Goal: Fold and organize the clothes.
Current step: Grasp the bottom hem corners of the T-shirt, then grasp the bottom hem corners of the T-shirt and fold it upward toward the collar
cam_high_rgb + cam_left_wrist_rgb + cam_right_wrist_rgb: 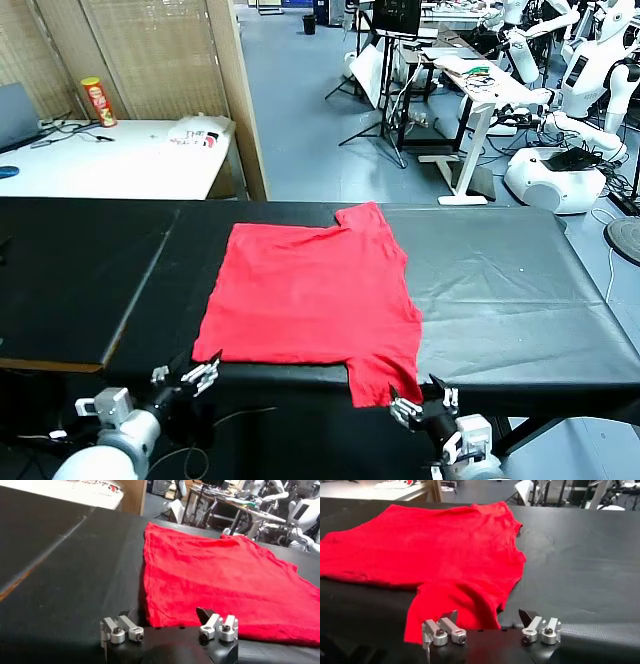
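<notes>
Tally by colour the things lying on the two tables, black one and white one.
Red: 1, the T-shirt on the black table.
White: 1, the plastic bag on the white table.
Yellow-red: 1, the can.
Blue: 1, the small thing on the white table.
Grey: 1, the device on the white table.
Black: 1, the tangle of cables on the white table.
Total: 6

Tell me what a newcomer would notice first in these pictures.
The bright red T-shirt stands out, spread flat on the black table, with one sleeve hanging over the near edge. Below that edge wait both open hands: the left hand by the shirt's near left corner, the right hand by the dangling sleeve.
</notes>
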